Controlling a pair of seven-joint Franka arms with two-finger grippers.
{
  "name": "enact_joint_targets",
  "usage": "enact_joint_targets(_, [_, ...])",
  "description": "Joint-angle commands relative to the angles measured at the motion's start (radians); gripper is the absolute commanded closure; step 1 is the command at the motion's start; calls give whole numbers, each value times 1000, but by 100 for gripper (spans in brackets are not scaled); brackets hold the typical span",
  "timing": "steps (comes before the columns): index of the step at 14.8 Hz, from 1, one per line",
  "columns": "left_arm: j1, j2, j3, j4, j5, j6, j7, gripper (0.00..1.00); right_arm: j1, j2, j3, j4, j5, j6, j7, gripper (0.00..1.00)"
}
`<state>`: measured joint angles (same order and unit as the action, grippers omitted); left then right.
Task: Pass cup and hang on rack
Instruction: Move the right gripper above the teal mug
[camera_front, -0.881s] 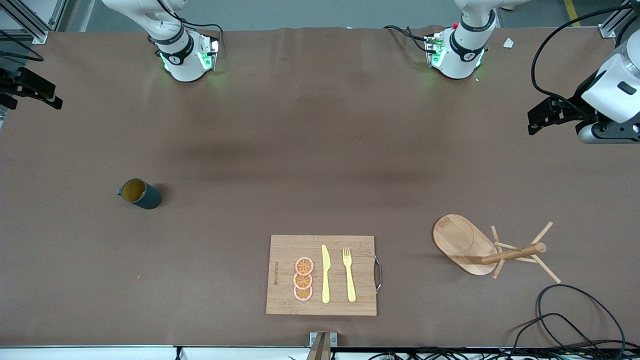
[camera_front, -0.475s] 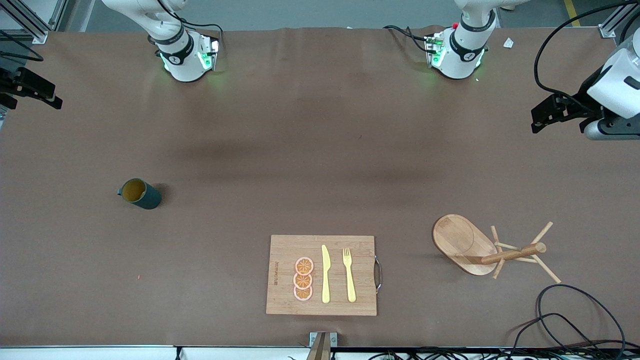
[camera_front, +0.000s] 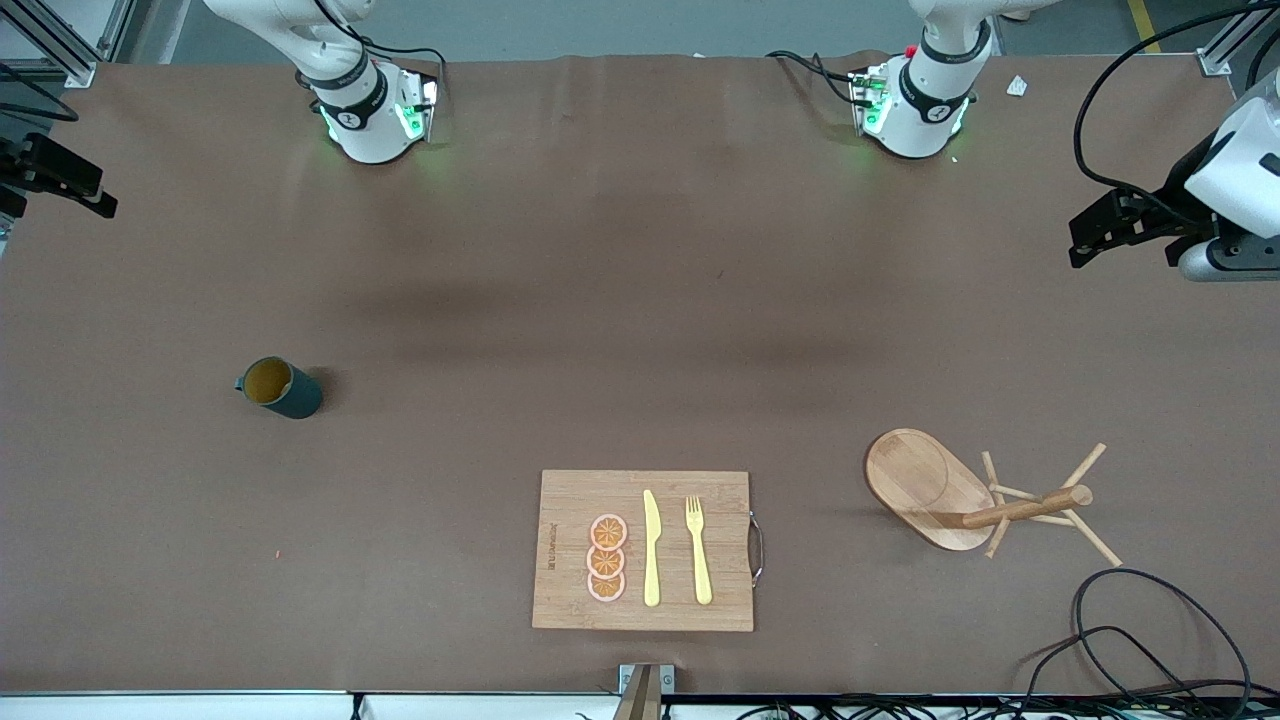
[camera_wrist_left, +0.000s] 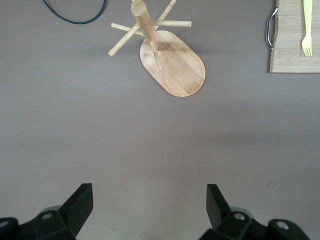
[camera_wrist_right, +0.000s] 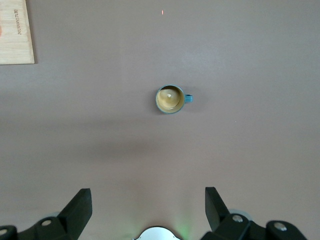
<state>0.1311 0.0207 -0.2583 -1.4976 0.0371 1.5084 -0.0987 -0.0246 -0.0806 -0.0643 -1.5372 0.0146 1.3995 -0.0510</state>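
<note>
Hovering open – both end effectors

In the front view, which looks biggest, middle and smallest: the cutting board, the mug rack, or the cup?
1. cutting board, largest by area.
2. rack, though its pegs span a similar width.
3. cup, clearly smallest.

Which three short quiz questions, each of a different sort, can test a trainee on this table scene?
1. True or false: the cup hangs on the rack.
2. What lies beside the knife on the cutting board? A fork, B spoon, C sponge.
3. Fill in: the fingers of the left gripper and right gripper are ___.

Key: 1 false, it stands on the table; 2 A; 3 open.
</note>
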Motion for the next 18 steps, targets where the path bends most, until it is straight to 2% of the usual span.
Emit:
enact_joint_targets(1, [-2, 10, -3, 10, -3, 12, -6, 0, -17, 22, 8, 6, -4, -1, 8, 0])
enact_joint_targets(7, [-4, 10, -7, 0, -3, 29, -6, 0, -66, 189, 8, 15, -11, 38, -13, 0])
enact_joint_targets(11, [-1, 12, -7, -19, -3, 53, -6, 0, -78, 263, 8, -32, -10, 179, -278, 0])
enact_joint_targets(15, [-1, 28, -9, -19, -17, 95, -7, 0, -97, 338, 8, -156, -8, 344, -406, 0])
enact_joint_targets(18, [-1, 39, -9, -18, -25, 105, -7, 0, -112, 349, 9, -309, -8, 523, -487, 0])
